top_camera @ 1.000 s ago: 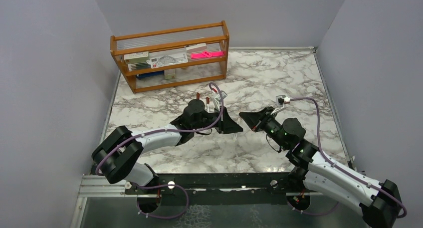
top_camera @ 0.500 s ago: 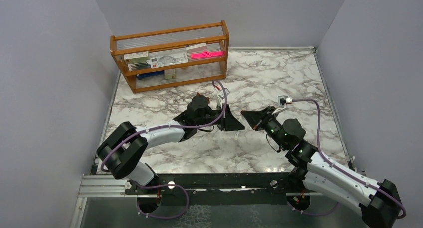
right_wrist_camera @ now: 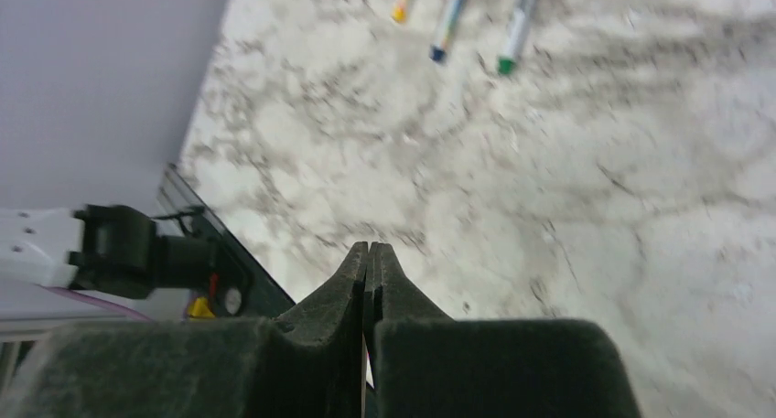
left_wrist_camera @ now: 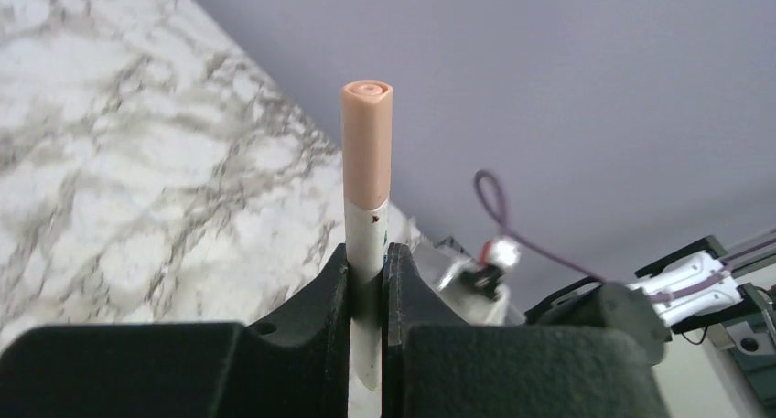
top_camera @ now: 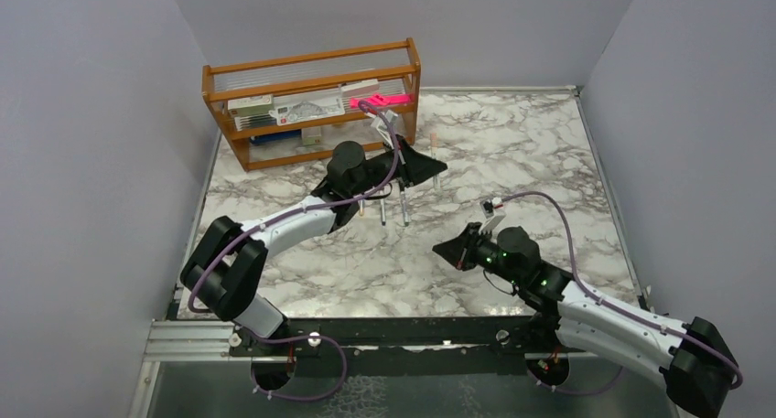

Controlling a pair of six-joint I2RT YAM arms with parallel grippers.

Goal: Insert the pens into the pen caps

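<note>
Left wrist: left gripper [left_wrist_camera: 368,258] clamped on pen [left_wrist_camera: 365,224] w/ peach cap [left_wrist_camera: 368,144], center frame
Right wrist: right gripper [right_wrist_camera: 367,251] pinched closed on itself – 3 loose pens [right_wrist_camera: 450,20] up top

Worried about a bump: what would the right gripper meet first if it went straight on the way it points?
Most likely the bare marble table: the right gripper, shut and empty, seems tilted down toward it, with three loose pens lying farther on. Depth is hard to judge.
</note>
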